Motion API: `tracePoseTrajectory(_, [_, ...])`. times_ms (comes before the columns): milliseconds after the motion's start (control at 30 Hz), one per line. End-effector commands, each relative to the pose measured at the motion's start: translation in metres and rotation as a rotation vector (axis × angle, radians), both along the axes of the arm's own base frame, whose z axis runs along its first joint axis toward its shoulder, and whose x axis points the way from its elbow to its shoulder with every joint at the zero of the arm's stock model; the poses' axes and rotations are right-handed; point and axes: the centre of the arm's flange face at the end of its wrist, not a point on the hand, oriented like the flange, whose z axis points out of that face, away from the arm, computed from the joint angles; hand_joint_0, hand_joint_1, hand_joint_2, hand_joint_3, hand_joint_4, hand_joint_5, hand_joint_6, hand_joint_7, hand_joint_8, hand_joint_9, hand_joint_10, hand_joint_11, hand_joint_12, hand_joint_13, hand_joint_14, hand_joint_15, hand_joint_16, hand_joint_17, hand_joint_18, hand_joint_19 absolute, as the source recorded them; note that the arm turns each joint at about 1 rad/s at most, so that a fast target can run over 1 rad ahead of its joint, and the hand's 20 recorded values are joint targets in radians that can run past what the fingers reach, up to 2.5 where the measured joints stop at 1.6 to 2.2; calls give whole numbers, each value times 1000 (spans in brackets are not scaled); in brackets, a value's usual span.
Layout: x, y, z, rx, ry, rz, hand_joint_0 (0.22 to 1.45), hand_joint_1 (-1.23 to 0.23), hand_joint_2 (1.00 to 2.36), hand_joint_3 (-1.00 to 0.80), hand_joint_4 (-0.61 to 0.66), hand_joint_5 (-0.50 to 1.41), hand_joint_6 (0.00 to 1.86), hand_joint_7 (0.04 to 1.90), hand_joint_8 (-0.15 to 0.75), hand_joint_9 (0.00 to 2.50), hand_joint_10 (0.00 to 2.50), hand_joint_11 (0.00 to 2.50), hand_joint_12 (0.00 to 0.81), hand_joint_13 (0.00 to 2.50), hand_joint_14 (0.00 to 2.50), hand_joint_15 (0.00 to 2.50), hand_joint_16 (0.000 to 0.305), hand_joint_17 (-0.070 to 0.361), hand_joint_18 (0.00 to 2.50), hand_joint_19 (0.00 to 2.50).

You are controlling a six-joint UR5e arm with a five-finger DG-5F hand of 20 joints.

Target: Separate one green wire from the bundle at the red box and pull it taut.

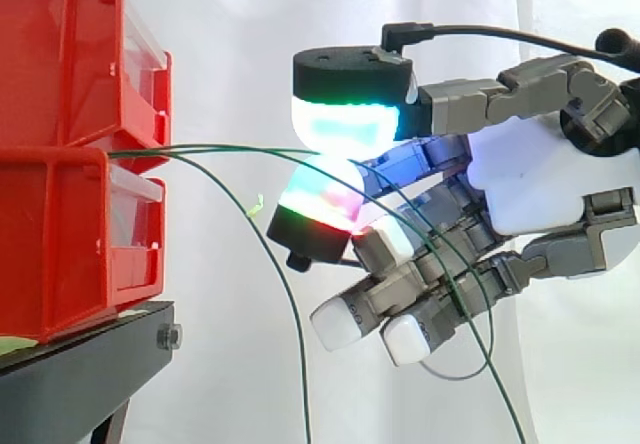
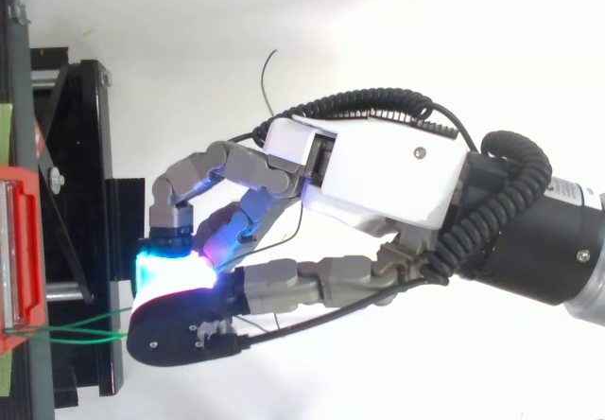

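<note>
While my hand [image 1: 530, 179] pinches one thin green wire [image 1: 200, 150] between glowing pads [image 1: 345, 124], tautening calls for drawing toward three o'clock, away from the red plastic box [image 1: 60, 234].

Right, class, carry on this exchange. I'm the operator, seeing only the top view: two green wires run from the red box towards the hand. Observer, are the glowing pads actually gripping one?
Observer: Yes. From the side, the glowing pads of the hand close on one green wire, which runs almost straight across from the red boxes.
Operator: And the other one?
Observer: The second green wire sags, curving down from the boxes and out of the picture's bottom edge, below the pads.
Operator: Where do they leave the boxes?
Observer: From the gap between the two stacked boxes, which sit on a black stand.
</note>
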Motion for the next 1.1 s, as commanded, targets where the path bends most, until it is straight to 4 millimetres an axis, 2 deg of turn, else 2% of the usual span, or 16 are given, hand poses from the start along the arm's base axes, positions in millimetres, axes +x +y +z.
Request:
tracePoseTrajectory(0, [0, 0, 1, 0, -2, 1, 693, -794, 1020, -207, -110, -204, 937, 1107, 303, 1027, 15, 883, 303, 890, 13, 377, 44, 100, 881, 392])
tracePoseTrajectory(233, [0, 0, 0, 32, -6, -6, 711, -804, 1020, -230, -225, -200, 926, 1156, 286, 1043, 15, 857, 297, 886, 13, 366, 43, 97, 871, 402])
tracePoseTrajectory(400, [0, -1, -1, 33, -5, -8, 684, -797, 1027, -121, -287, -185, 921, 1244, 256, 1110, 15, 836, 288, 885, 13, 359, 42, 95, 867, 407])
tracePoseTrajectory(767, [-3, -1, -7, 105, -17, -17, 688, -791, 1024, -107, -252, -181, 923, 1244, 272, 1024, 15, 790, 297, 876, 13, 359, 42, 95, 861, 411])
tracePoseTrajectory(900, [-11, -1, -30, 142, 11, -24, 689, -789, 1025, -112, -233, -183, 924, 1237, 276, 1096, 13, 902, 297, 875, 12, 363, 42, 95, 860, 412])
tracePoseTrajectory(1067, [-9, 1, -34, 242, -49, -37, 689, -788, 1024, -110, -231, -183, 925, 1227, 282, 1107, 16, 921, 299, 874, 14, 360, 42, 95, 859, 414])
